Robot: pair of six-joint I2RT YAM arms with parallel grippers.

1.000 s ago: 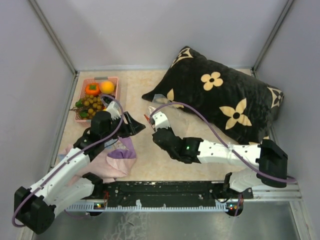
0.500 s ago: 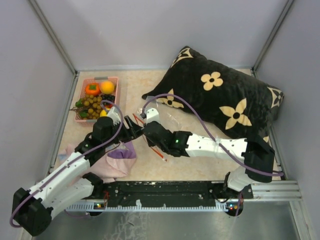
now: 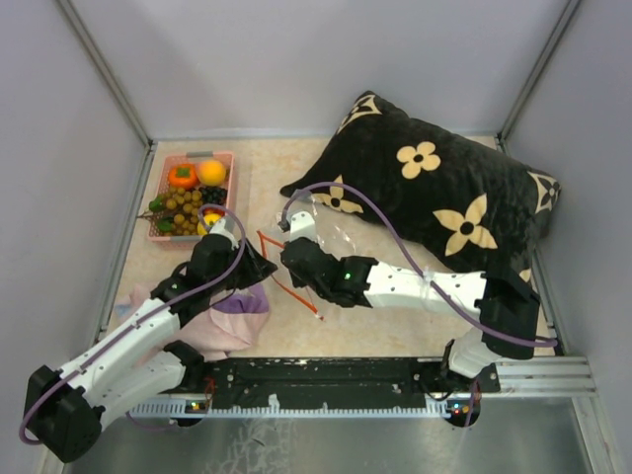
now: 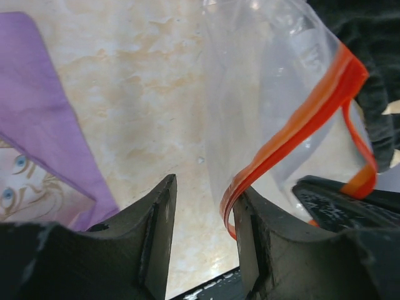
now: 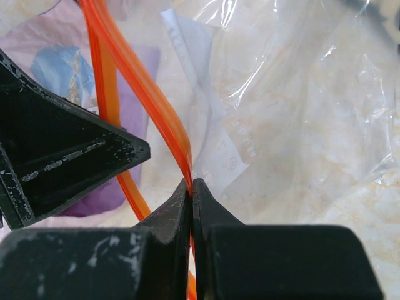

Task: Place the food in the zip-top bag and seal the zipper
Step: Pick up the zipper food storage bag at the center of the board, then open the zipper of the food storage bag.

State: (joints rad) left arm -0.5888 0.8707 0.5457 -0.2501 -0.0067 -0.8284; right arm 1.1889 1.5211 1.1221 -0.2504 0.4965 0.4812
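The clear zip-top bag lies on the table by the pillow, its orange-red zipper pulled up and out to the left. My right gripper is shut on one zipper strip. My left gripper is open; the other zipper strip lies between its jaws, against the inner face of the right finger. The slider is not visible. The food sits in the pink basket: persimmon, yellow-orange fruit and olive grapes.
A black pillow with cream flowers fills the right back of the table. A pink-purple cloth lies under the left arm and shows in the left wrist view. Grey walls close in the table.
My right gripper has moved left, dragging the bag's zipper edge out toward my left gripper. My left gripper has shifted slightly nearer, and the strip now sits between its jaws.
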